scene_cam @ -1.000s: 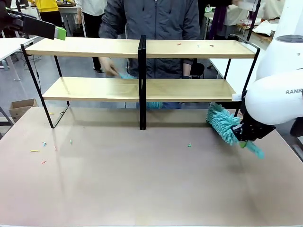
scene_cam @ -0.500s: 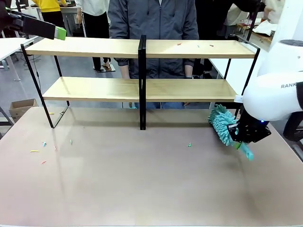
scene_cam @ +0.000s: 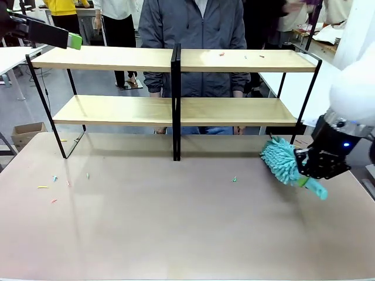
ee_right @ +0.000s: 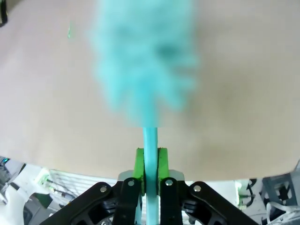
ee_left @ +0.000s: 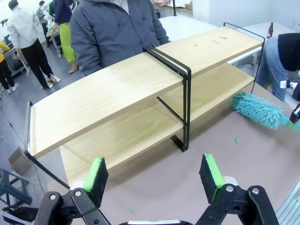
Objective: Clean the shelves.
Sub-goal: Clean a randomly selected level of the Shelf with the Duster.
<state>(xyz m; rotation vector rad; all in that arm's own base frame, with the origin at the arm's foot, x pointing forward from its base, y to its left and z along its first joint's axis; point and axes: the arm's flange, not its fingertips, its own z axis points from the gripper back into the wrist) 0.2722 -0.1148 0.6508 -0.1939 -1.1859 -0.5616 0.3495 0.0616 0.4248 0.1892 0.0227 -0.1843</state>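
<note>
One teal duster is being pinched at its handle by my right gripper, while my left gripper is hanging spread wide by the four-board shelves.

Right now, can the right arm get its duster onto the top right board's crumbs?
Probably yes: the right hand grips the duster low beside the shelves, with open space above; it must lift first.

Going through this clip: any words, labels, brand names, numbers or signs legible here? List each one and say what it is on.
No text can be read in these pictures.
shelves: bare wooden boards and black frame, no label or print.
duster: plain teal head and handle, no marking.
right arm: no lettering shows on its white casing.
</note>
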